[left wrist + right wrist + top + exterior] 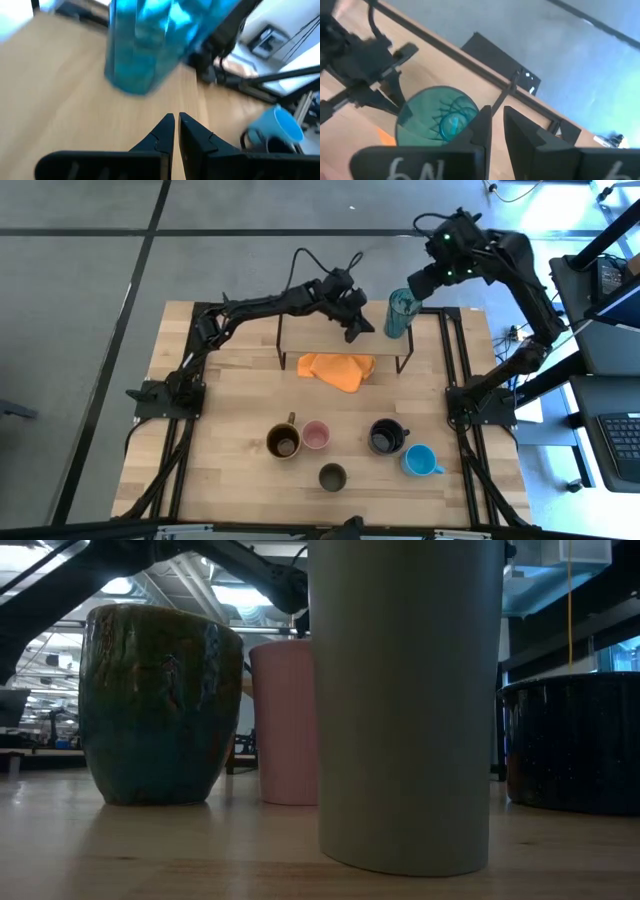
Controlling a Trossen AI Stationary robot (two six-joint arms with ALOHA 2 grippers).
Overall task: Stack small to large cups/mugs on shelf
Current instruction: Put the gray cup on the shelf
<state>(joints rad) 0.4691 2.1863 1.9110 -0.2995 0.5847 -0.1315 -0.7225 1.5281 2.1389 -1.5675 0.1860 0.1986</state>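
The teal patterned tumbler [402,315] stands upright on its base at the right end of the shelf [310,335]. My left gripper [362,330] is shut and empty just left of the tumbler [145,45], apart from it. My right gripper [420,285] hovers above the far right side of the tumbler's rim [437,122], its fingers a narrow gap apart with nothing between them. On the near table stand the mustard-brown mug [283,442], pink cup [316,435], black mug [386,437], light blue mug [420,461] and olive-grey cup [332,477].
An orange cloth [338,370] lies on the table under the shelf's front edge. In the low view the olive-grey cup [405,710] stands closest, with the mustard-brown mug [160,705], pink cup [285,720] and black mug [575,740] behind it.
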